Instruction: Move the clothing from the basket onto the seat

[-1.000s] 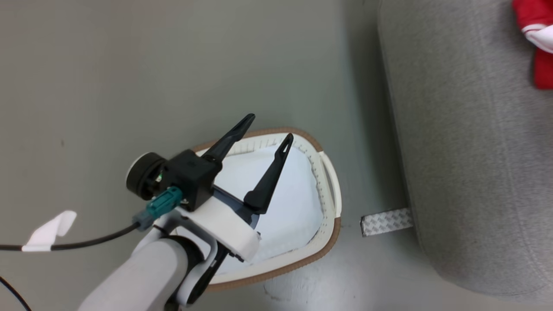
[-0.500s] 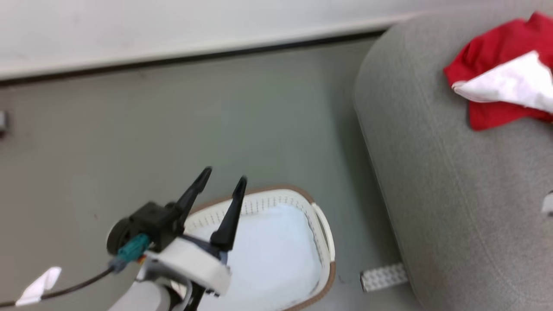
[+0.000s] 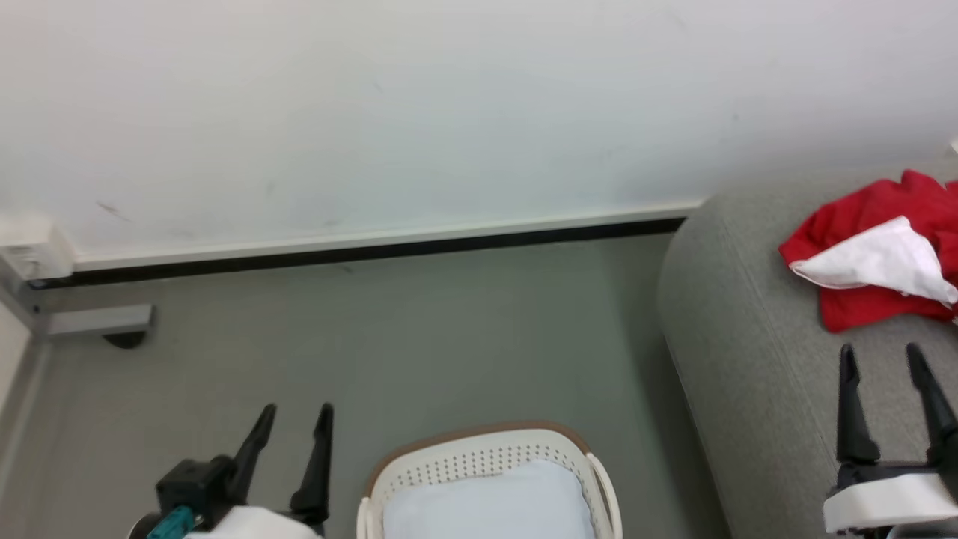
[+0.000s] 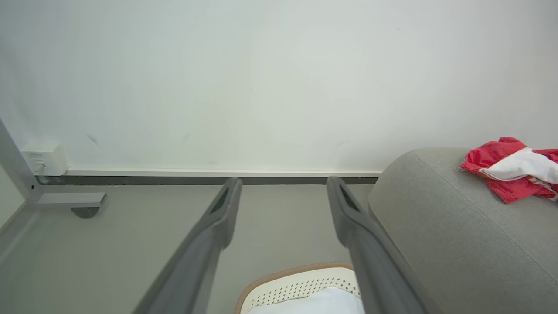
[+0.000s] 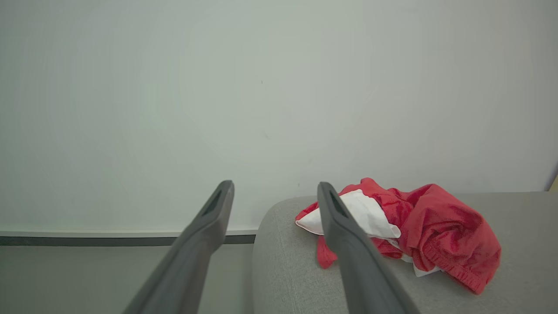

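two claws found spread, empty: left gripper [image 3: 297, 410] lower left beside the basket [image 3: 479, 438], right gripper [image 3: 879, 350] lower right over the seat [image 3: 748, 359]. both on the move, with a pale pad [image 3: 486, 501] showing in the basket. farther, upper right, spotted the clothing [image 3: 868, 254] heaped on that seat.

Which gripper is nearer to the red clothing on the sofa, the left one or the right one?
Right. The right gripper is over the sofa, close in front of the red clothing. The left gripper is far away, on the other side of the basket.
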Available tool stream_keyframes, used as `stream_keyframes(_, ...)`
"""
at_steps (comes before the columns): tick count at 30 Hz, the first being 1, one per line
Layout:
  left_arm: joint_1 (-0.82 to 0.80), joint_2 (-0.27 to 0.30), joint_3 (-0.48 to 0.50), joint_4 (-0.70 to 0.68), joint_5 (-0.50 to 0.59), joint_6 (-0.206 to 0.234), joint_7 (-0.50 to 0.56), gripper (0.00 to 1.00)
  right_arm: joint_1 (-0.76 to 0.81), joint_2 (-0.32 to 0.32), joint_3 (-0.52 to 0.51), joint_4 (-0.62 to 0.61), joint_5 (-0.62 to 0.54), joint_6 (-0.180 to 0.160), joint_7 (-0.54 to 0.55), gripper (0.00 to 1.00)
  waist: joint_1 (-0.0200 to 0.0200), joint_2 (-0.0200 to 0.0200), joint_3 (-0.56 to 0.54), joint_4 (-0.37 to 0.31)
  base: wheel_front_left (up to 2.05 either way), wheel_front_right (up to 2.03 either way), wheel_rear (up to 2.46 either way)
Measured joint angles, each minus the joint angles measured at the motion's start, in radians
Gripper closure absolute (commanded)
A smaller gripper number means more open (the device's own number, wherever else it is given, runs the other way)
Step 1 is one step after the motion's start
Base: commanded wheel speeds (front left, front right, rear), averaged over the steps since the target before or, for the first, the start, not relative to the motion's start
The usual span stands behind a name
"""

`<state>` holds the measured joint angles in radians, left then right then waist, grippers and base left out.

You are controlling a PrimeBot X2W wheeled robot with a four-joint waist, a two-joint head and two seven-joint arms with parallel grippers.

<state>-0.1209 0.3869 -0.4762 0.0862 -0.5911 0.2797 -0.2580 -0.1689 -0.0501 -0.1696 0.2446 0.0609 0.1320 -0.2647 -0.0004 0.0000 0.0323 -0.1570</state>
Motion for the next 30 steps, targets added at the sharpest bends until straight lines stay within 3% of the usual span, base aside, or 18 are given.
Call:
stream_keyframes(10, 0.121, -0.065, 0.146, 0.059, 0.073, -0.071, -0.006, 0.00, 0.110, 0.002, 0.069, -0.016, 0.056, 0.000, 0.000, 0.00, 0.0002, 0.0000, -0.082, 0.064, 0.00, 0.00, 0.00)
stream_keyframes(19, 0.148, -0.137, 0.249, 0.098, 0.155, -0.148, -0.006, 0.00, 0.152, 0.001, 0.118, 0.006, 0.086, 0.000, 0.000, 0.00, 0.0003, 0.0001, -0.097, 0.064, 0.00, 0.00, 0.00)
stream_keyframes(30, 0.157, -0.208, 0.333, 0.117, 0.236, -0.210, -0.006, 0.00, 0.151, 0.001, 0.163, 0.026, 0.087, 0.000, 0.000, 0.00, 0.0004, 0.0000, -0.099, 0.069, 0.00, 0.00, 0.00)
